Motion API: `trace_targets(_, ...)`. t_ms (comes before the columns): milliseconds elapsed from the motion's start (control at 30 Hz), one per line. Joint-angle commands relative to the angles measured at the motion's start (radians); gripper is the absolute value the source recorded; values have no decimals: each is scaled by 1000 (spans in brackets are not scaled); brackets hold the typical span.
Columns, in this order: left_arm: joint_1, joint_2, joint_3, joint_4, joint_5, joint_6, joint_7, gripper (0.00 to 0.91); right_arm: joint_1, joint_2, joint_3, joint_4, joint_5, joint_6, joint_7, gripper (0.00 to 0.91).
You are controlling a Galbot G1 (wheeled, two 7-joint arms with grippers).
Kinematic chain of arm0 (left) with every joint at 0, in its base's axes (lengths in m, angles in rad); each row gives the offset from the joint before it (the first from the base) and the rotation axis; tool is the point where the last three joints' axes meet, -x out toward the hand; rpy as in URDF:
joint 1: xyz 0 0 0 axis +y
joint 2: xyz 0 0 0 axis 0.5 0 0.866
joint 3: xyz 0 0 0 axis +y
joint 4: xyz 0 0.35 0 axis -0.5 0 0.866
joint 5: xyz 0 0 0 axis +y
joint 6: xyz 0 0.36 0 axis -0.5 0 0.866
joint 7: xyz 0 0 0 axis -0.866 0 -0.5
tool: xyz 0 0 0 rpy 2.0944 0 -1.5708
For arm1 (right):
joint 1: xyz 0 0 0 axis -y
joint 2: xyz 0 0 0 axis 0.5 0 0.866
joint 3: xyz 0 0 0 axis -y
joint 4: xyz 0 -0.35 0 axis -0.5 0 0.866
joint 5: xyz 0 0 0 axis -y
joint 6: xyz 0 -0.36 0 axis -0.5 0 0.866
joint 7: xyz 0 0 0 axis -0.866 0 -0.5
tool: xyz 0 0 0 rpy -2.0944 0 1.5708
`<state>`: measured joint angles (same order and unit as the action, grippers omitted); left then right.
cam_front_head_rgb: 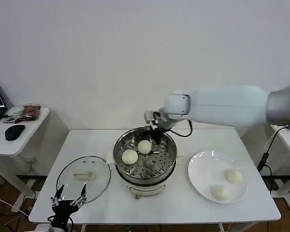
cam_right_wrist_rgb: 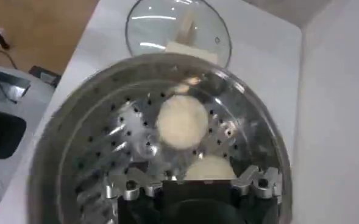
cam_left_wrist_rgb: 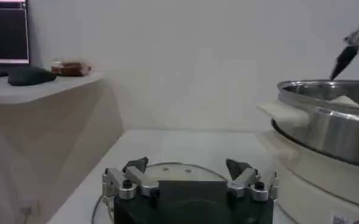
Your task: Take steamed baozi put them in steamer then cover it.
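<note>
1. My right gripper hangs over the far rim of the steamer. In the right wrist view its fingers stand wide apart, holding nothing, with one baozi lying on the tray between them.
2. A second baozi sits on the perforated tray, to the left and nearer than the first baozi; the two lie close together.
3. My right arm reaches in from the right, above the table's far edge.
4. Two more baozi wait on the white plate right of the steamer: one farther, one nearer, a little apart.
5. My left gripper is held well above the near left edge of the table, fingers spread wide, empty.
6. The cover lies flat on the table just beyond my left gripper, left of the steamer, cream handle up.
7. A side table stands farther left, carrying a dark mouse.
</note>
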<state>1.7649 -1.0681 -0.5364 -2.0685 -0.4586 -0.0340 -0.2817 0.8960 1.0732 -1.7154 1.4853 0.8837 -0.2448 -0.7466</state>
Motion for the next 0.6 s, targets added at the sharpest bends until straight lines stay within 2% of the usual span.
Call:
trace_targets(33,13,-3,2,-4,6,-2,1,907,155,-211,-71,132,-93,67,-97,907)
trace_targets(333,28,5,-9,-12,6,-7,2,907,210,-361,-190,172,-227,152,-174,907)
trace_targets(600,28,5,-20,-12,5,-7,1,907,187,-441,-234,157,-328,207,-214,907)
